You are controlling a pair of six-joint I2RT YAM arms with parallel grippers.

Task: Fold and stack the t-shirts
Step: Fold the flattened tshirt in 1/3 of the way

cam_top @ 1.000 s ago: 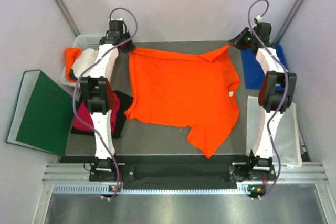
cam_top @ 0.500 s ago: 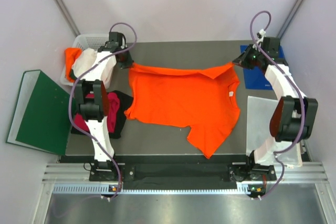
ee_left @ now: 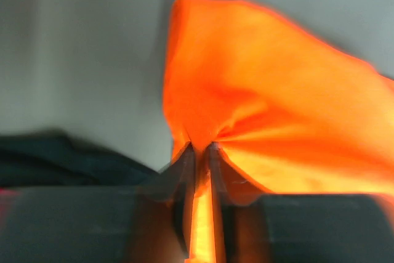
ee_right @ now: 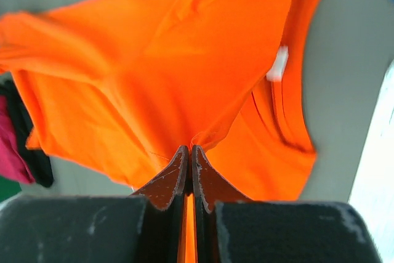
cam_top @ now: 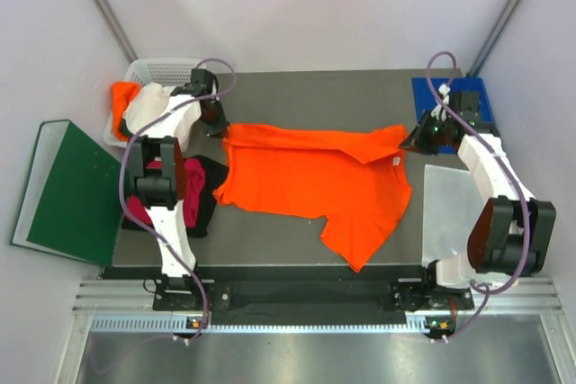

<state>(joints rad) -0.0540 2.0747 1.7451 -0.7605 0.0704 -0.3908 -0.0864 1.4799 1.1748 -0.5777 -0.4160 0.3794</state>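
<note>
A bright orange t-shirt lies spread on the dark table, its far edge lifted and folded toward me. My left gripper is shut on the shirt's far left corner. My right gripper is shut on the far right corner, beside the white neck label. A magenta-pink shirt and a black shirt lie at the table's left edge. A white shirt and an orange shirt sit in the basket.
A white basket stands at the far left corner. A dark green binder lies left of the table. A blue folder lies at the far right, with a clear plastic sheet nearer along the right edge.
Both grippers have drawn the orange shirt's far edge toward the near side, folding it over the shirt body. The right arm has swung out to the right.
</note>
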